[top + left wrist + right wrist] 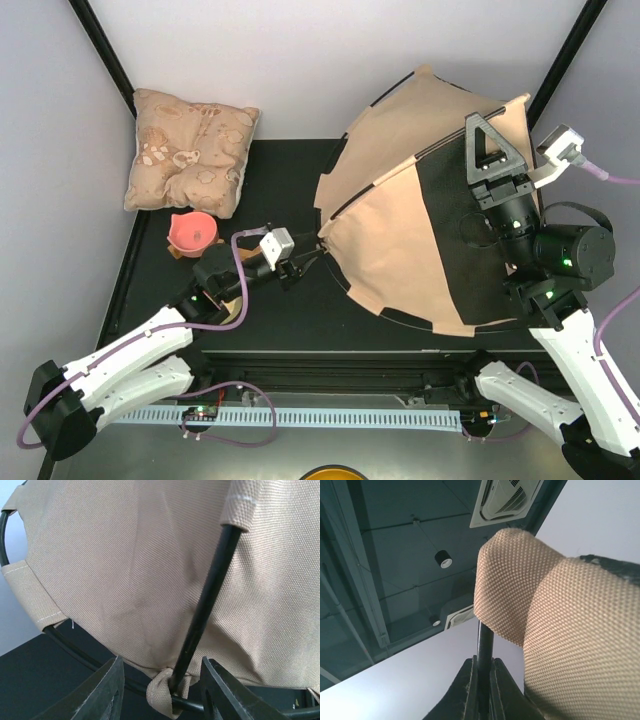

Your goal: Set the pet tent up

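The pet tent (400, 215), tan canvas with black lining, stands partly raised on the right of the table. My left gripper (297, 268) sits at the tent's left corner. In the left wrist view it (161, 669) is open, with a black pole (205, 600) and the folded fabric corner loop (161, 696) between the fingers (107, 692), which touch neither. My right gripper (487, 130) is high over the tent's far side. In the right wrist view it (483, 662) is shut on a thin black pole (485, 637) just below a tan fabric sleeve end (512, 580).
A puffy beige patterned cushion (190, 150) lies at the back left corner. A pink bowl (195, 232) sits just in front of it, close to my left arm. Black frame posts (105, 50) rise at both back corners.
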You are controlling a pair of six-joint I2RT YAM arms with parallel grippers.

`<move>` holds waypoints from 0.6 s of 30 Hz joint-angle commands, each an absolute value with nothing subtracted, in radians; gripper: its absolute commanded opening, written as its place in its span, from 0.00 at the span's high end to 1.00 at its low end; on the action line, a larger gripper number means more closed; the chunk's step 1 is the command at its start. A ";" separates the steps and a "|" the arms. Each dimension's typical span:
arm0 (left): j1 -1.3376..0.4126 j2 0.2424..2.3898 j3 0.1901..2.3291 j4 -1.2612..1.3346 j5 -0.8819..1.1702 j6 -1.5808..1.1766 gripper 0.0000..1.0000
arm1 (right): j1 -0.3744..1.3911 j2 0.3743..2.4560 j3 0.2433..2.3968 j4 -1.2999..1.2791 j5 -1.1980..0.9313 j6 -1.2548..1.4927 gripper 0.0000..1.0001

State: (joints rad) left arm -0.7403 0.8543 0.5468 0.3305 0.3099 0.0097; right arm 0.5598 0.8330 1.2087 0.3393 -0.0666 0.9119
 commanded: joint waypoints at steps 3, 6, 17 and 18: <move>-0.741 0.885 0.612 0.338 0.376 0.057 0.58 | 0.561 0.833 1.218 0.422 -0.092 0.937 0.99; -0.741 0.915 0.641 0.334 0.452 0.059 0.59 | 0.561 0.831 1.216 0.420 -0.091 0.938 0.99; -0.736 0.909 0.747 0.180 0.329 -0.008 0.98 | 0.561 0.811 1.216 0.303 -0.046 0.803 0.55; -0.732 0.906 0.770 0.148 0.318 -0.023 0.98 | 0.561 0.809 1.218 0.263 -0.040 0.777 0.48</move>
